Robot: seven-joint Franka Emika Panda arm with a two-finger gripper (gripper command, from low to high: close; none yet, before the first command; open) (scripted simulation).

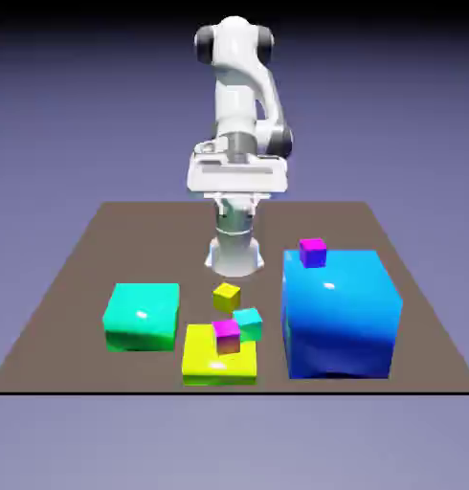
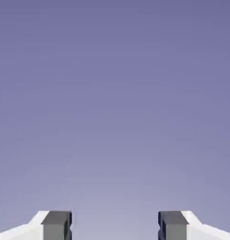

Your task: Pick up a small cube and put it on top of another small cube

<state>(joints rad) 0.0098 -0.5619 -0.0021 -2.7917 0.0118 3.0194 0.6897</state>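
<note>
- Green block: we list it at the exterior view's left, broad and low, with a glossy top, on the brown table [image 1: 277,225].
- Flat yellow block [image 1: 219,369]: bright and shiny, near the table's front edge; much larger than the small cubes.
- Magenta cube [image 1: 226,337]: small, seen against the flat block's top; whether it rests there we cannot tell.
- Small yellow cube [image 1: 227,297]: our principal piece. Plain, sharp-edged, deeper in tone than the flat block; its top is brighter than its darker, olive-gold sides. It sits upright on the table, turned so that a corner faces us, beyond the flat block and between the green and blue blocks.
- Gripper [image 2: 115,226]: fingers spread wide, raised above the table; in the hand view we see only backdrop between the grey tips.
- Cyan cube [image 1: 248,323]: small, just beside the magenta one, partly overlapped by it in our view.
- Purple cube [image 1: 313,254]: small, magenta-topped, seen at the blue block's far upper edge.
- Blue block [image 1: 339,311]: the largest piece, glossy, at the exterior view's right.
</note>
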